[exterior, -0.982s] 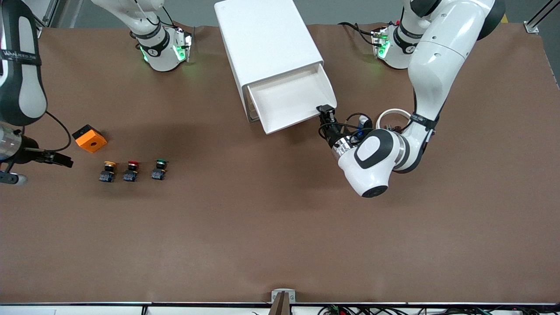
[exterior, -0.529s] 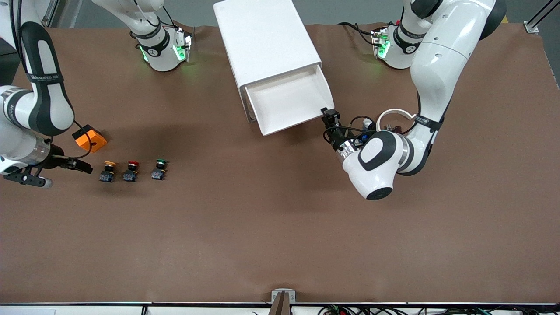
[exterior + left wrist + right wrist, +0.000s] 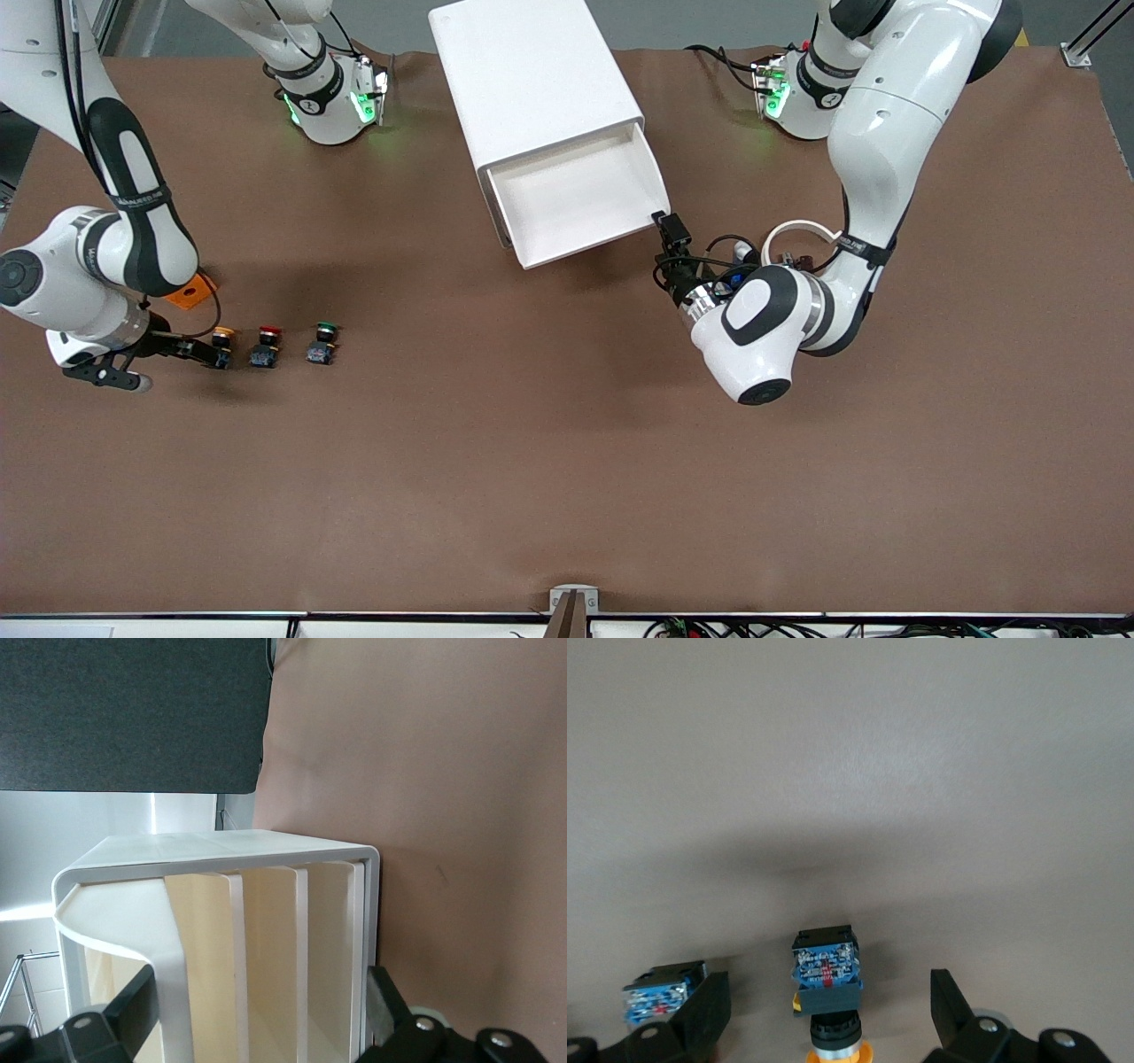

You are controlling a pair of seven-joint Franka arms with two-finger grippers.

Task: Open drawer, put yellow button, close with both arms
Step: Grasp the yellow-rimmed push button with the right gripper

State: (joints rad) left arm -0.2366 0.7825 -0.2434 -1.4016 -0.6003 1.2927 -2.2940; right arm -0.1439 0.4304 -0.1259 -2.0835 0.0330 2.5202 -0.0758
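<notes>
Brown matting covers the table (image 3: 532,461), and a tall white cabinet (image 3: 532,80) lies on it between the two arm bases. Its uppermost drawer (image 3: 576,206) is pulled out toward the front camera, and the white tray shows nothing inside it. In the left wrist view the three lower drawers (image 3: 292,966) sit shut, their cream fronts flush in the frame.

The left gripper (image 3: 675,241) is at the drawer's corner toward the left arm's end of the table, its fingers (image 3: 133,1010) spread wide on either side of the cabinet's face and gripping nothing.

Toward the right arm's end of the table, three push buttons stand in a row: the yellow button (image 3: 221,344), a red-capped button (image 3: 265,346) beside it, and a green-capped button (image 3: 322,344) next along. An orange block (image 3: 193,290) lies just farther from the front camera, partly hidden by the right arm.

The right gripper (image 3: 204,352) is above the yellow button (image 3: 827,985), its fingers (image 3: 704,1014) spread wide and apart from it.
</notes>
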